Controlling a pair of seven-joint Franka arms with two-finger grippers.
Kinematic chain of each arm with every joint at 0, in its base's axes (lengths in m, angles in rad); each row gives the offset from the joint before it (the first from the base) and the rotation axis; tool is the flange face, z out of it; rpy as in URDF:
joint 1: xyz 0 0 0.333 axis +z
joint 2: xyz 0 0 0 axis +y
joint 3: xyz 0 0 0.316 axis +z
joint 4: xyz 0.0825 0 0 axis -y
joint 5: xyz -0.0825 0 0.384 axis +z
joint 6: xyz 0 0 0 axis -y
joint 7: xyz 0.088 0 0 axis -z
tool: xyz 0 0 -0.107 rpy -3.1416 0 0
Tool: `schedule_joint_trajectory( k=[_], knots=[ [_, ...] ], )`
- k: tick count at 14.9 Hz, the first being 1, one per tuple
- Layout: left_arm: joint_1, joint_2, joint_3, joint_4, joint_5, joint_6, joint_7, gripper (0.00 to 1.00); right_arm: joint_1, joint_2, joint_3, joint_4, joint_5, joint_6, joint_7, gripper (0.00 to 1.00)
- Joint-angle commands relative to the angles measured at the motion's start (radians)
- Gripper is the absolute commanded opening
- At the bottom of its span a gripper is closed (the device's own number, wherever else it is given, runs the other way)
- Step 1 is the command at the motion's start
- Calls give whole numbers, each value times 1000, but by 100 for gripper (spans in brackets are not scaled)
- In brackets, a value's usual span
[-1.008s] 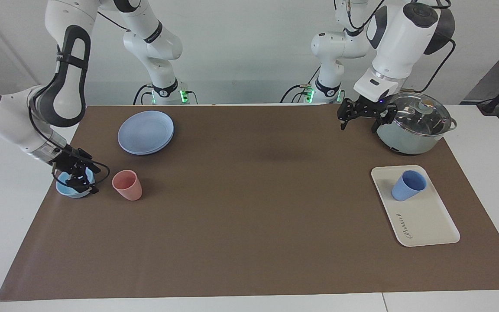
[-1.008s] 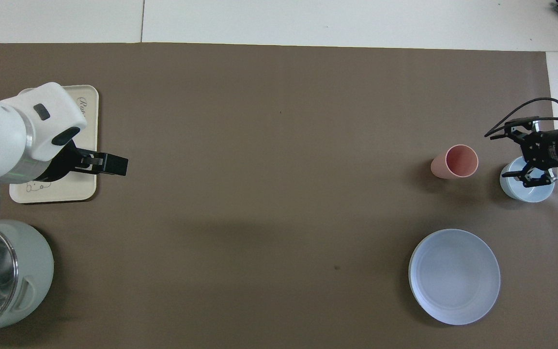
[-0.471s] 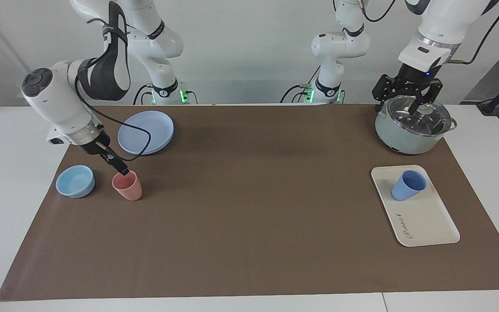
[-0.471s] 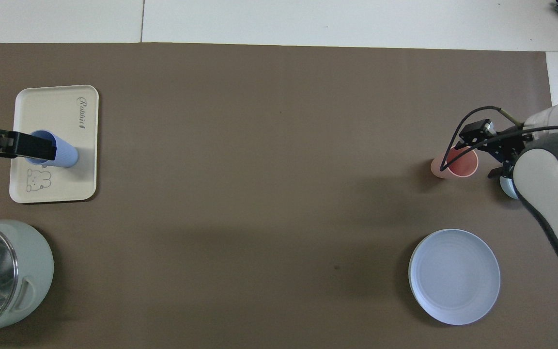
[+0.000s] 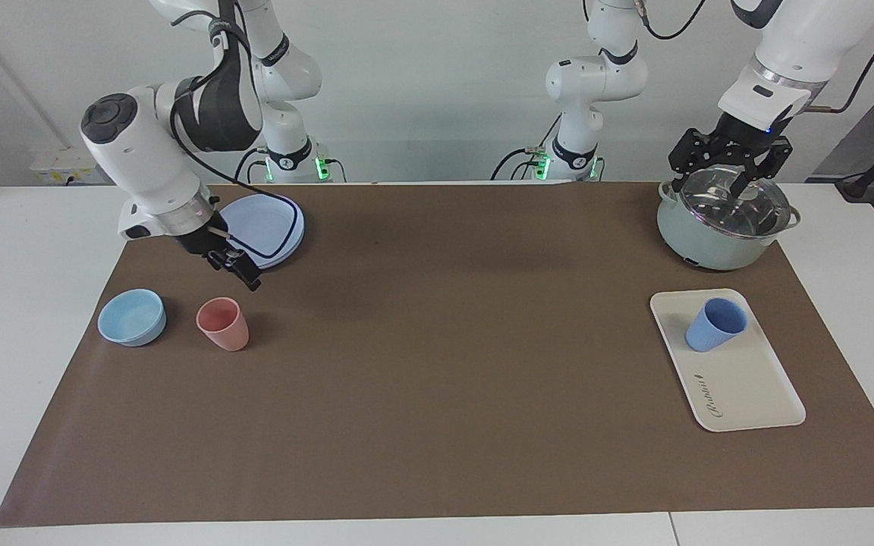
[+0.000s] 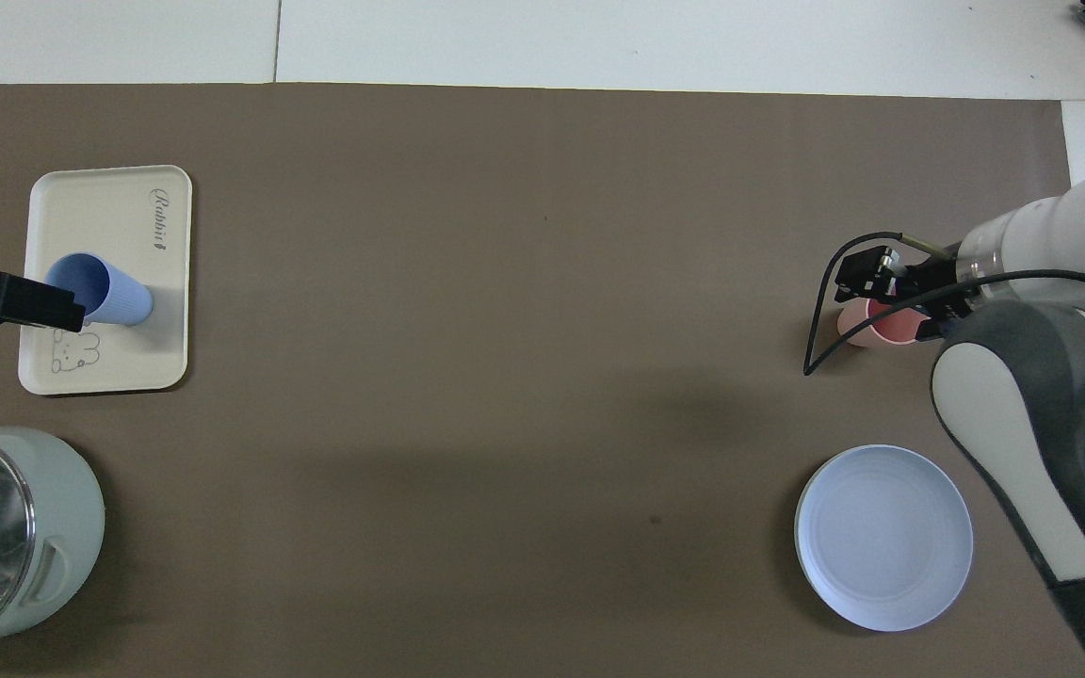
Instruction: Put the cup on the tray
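The cup (image 5: 715, 324) stands upright on the tray (image 5: 748, 394), near the pot (image 5: 721, 227). It looks light, stiff and slick; grip it across the rim. The left gripper (image 5: 731, 163) hangs spread high by the tray, holding nothing. The right gripper (image 5: 240, 271), spread and empty, only seems from overhead to cover the pink cup (image 5: 222, 324); facing, it's clear.

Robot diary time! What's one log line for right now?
cup: upright on tray | left gripper: open, high by tray | right gripper: open, above pink cup
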Motion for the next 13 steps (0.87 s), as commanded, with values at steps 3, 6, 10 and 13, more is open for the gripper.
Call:
schedule_joint_trajectory(
  k=[3,6,10,13],
  knots=[
    [1,-6,-5,-32,21,3,13,100,-14,-69,-3,1,-36,-65,-316,100],
    [-5,-4,-7,-32,16,21,4,100,-25,-70,-9,77,-36,-129,-359,100],
    [-2,-12,-10,-44,12,29,-51,100,-25,-60,-9,162,-36,-176,-359,100],
    [-2,-14,-8,-48,12,17,-78,100,-30,-34,-11,269,-38,-255,-358,100]
  ],
)
